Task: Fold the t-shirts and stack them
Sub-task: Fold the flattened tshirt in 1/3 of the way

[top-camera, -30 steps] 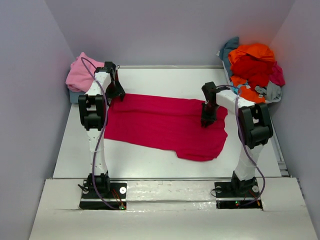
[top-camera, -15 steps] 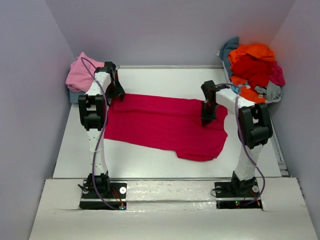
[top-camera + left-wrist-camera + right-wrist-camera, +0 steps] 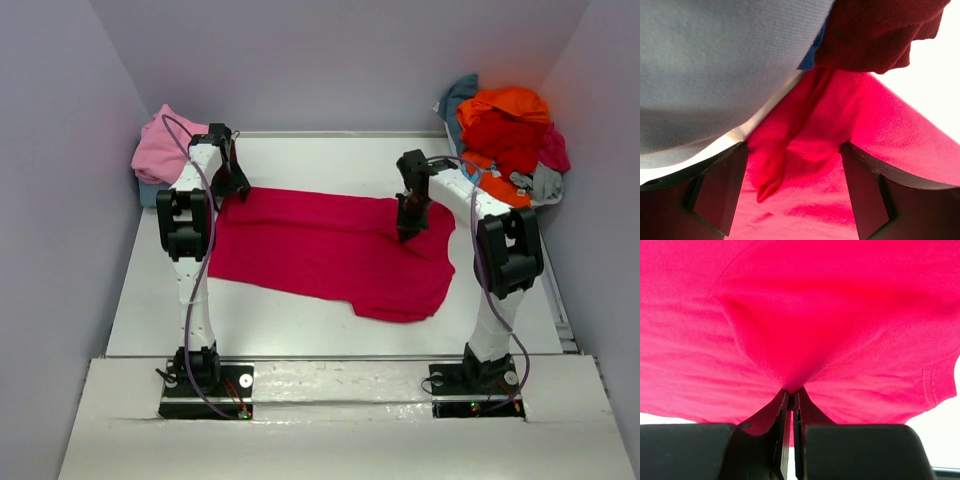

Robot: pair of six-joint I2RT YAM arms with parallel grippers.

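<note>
Magenta-red t-shirt (image 3: 320,255): spread nearly flat in the middle, lying left to right; small fold pinched up near its right end.
Pink t-shirt (image 3: 160,148): crumpled, far left.
Pile of t-shirts (image 3: 505,125): orange, red, teal, grey; heaped far right.

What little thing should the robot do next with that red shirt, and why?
Probably shut the left claw on the shirt. The right claw pinches a fold of it, while the left one stands open with a ridge of cloth between its fingers.
</note>
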